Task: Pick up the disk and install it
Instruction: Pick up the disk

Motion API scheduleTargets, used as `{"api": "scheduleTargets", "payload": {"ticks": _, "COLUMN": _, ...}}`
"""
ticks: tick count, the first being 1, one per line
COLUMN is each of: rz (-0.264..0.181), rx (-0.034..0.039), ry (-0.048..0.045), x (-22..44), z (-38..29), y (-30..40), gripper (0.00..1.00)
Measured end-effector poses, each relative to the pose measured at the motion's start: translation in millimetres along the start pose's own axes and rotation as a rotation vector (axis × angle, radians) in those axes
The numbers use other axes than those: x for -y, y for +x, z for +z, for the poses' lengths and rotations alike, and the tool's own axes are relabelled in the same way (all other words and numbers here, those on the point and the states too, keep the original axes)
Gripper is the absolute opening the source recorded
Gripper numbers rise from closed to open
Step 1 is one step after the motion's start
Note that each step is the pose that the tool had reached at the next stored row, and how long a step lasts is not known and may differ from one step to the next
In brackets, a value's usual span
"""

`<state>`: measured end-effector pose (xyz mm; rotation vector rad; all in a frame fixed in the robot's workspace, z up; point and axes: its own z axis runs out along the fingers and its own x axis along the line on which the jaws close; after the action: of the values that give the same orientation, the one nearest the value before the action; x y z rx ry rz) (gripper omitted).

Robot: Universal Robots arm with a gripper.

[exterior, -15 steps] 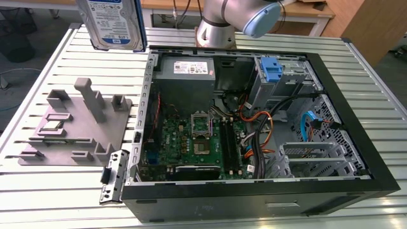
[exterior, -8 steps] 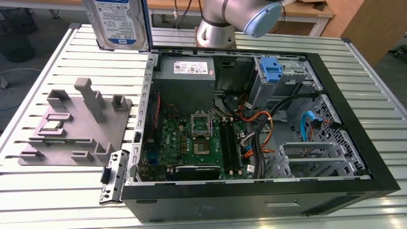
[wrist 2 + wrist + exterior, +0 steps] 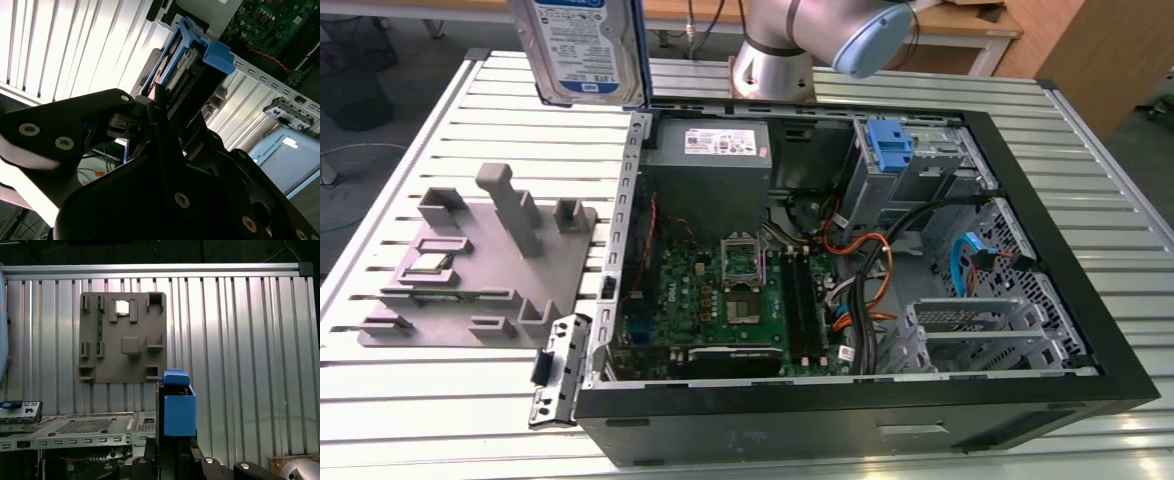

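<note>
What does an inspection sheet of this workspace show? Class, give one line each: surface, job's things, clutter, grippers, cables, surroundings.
Surface: ribbed aluminium table, bearing an open black computer case.
Job's things: flat rectangular silver metal disk with white-and-blue label, held up off the table.
Clutter: grey plastic fixture tray with small parts, at the exterior view's left of the case.
Grippers: black gripper, shut on the disk.
Cables: orange, black and blue cables inside the case.
Surroundings: wooden furniture behind the table.

The disk (image 3: pixel 578 55) is silver, its label (image 3: pixel 571 40) white and blue.
</note>
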<state>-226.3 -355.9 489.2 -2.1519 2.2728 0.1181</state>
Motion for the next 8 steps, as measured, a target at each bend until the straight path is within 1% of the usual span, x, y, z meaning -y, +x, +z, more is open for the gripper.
{"api": "scheduleTargets", "payload": {"ticks": 8, "rz": 0.000, "rx": 0.0001, "ry": 0.0000, "x": 11.2, "z": -0.5, "y": -0.6, "gripper": 0.35}}
